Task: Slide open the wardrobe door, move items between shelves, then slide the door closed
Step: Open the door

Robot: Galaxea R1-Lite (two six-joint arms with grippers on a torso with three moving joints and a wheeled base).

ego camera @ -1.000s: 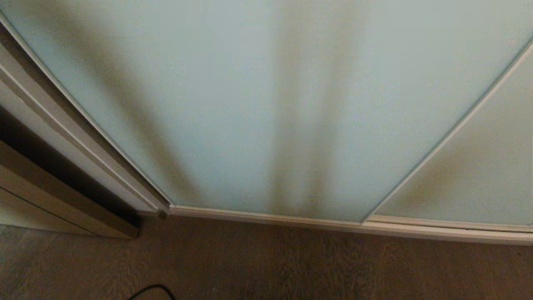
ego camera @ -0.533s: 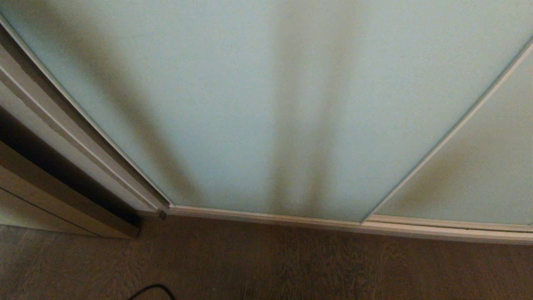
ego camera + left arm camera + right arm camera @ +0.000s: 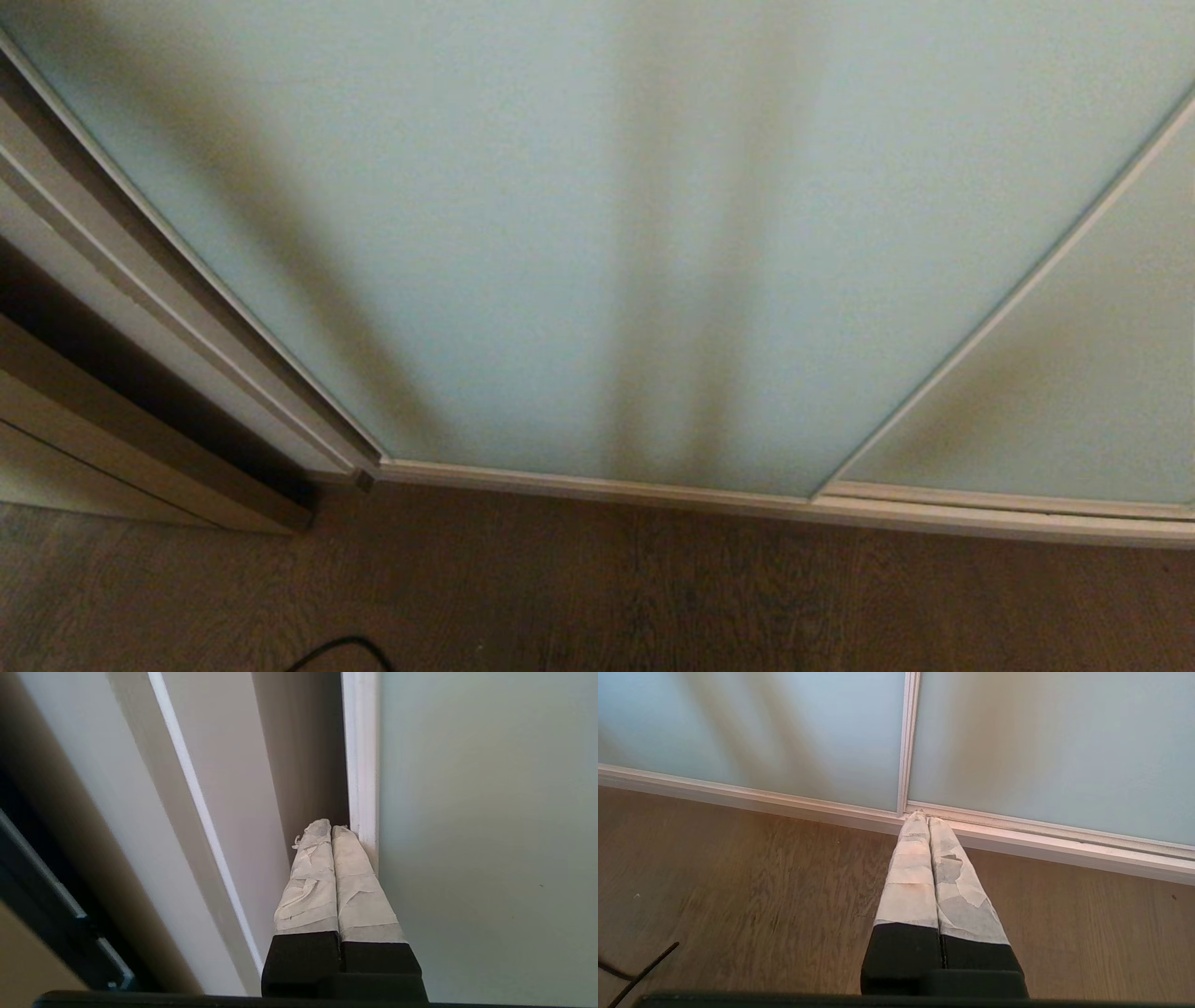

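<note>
The sliding wardrobe door point(image 3: 523, 233) is a pale mint frosted-glass panel in a slim cream frame, and it fills the head view. It stands closed against the side post point(image 3: 140, 308). Neither arm shows in the head view. In the left wrist view my left gripper point(image 3: 331, 828) is shut and empty. Its taped fingertips point(image 3: 345, 835) sit in the shaded recess right beside the door's cream edge strip point(image 3: 362, 765). My right gripper point(image 3: 927, 816) is shut and empty, hanging over the floor where two panels meet at the bottom rail point(image 3: 1017, 844). The items and the shelves are hidden behind the door.
A second glass panel point(image 3: 1074, 392) overlaps on the right. Brown wood-grain floor point(image 3: 653, 597) runs along the bottom rail point(image 3: 653, 490). A black cable point(image 3: 341, 649) lies at the near edge. A beige board point(image 3: 121, 439) and a dark gap stand at the left.
The slanting shadow on the left part of the door has shifted slightly and looks a little darker. The door and the camera have not moved.
</note>
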